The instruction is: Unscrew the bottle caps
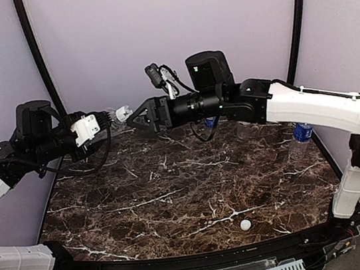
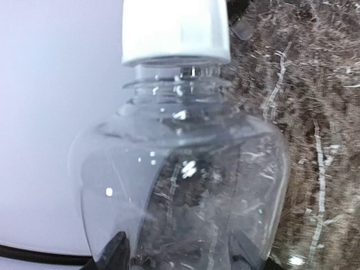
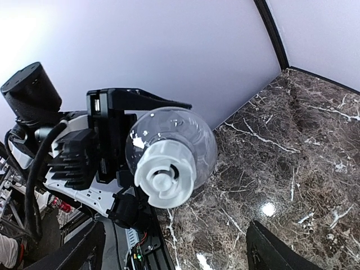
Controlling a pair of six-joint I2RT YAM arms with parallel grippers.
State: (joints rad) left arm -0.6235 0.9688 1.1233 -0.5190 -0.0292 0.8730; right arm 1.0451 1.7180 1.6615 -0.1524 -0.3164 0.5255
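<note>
L gripper [image 1: 104, 121] clamps clear bottle [image 3: 194, 132]; its white cap [image 3: 165, 175] sits just ahead of R gripper [image 1: 132, 117], whose jaws are wide and clear of it.

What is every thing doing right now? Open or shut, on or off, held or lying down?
Left end effector, shut on the plain bottle.
Right end effector, open, facing the white cap.
Plain bottle, held sideways above the table.
White cap, on the bottle's neck.
Loose cap, lying on the table.
Blue-label bottle, standing at the back right.
</note>
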